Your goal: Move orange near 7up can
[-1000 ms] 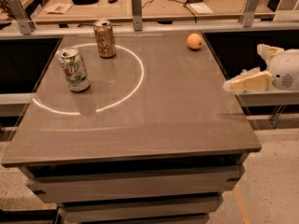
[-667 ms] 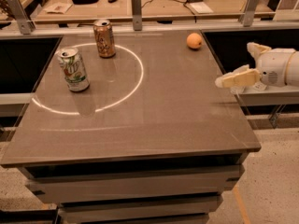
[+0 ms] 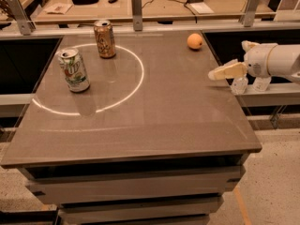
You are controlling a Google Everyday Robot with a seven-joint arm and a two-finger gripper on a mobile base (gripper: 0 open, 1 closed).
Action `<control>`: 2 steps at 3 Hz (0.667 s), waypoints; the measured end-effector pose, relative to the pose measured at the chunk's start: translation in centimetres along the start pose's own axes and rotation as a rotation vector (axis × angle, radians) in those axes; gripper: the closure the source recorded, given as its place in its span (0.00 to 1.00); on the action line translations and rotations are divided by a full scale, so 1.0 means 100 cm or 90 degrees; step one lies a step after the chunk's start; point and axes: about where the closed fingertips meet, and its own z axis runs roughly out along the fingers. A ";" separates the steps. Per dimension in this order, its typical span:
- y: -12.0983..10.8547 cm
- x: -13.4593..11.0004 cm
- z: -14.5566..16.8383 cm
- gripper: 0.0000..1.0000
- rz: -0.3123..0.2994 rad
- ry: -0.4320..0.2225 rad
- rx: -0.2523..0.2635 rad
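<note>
The orange (image 3: 194, 41) lies on the grey table (image 3: 154, 125) near its far right edge. The white and green 7up can (image 3: 74, 70) stands upright at the left side of the table, far from the orange. My gripper (image 3: 228, 59) hovers at the table's right edge, below and to the right of the orange and apart from it. Its fingers (image 3: 226, 71) are spread and hold nothing.
A brown-orange can (image 3: 105, 39) stands upright at the back, right of the 7up can. A bright ring of light marks the tabletop around the cans. A rail with posts (image 3: 136, 3) runs behind the table, with a cluttered bench beyond it.
My gripper has moved left from beyond the table's right side to its right edge, and slightly down towards the orange. The orange and both cans have not moved.
</note>
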 end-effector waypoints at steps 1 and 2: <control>-0.022 0.001 0.018 0.00 0.035 0.031 0.031; -0.035 0.001 0.033 0.00 0.056 0.039 0.055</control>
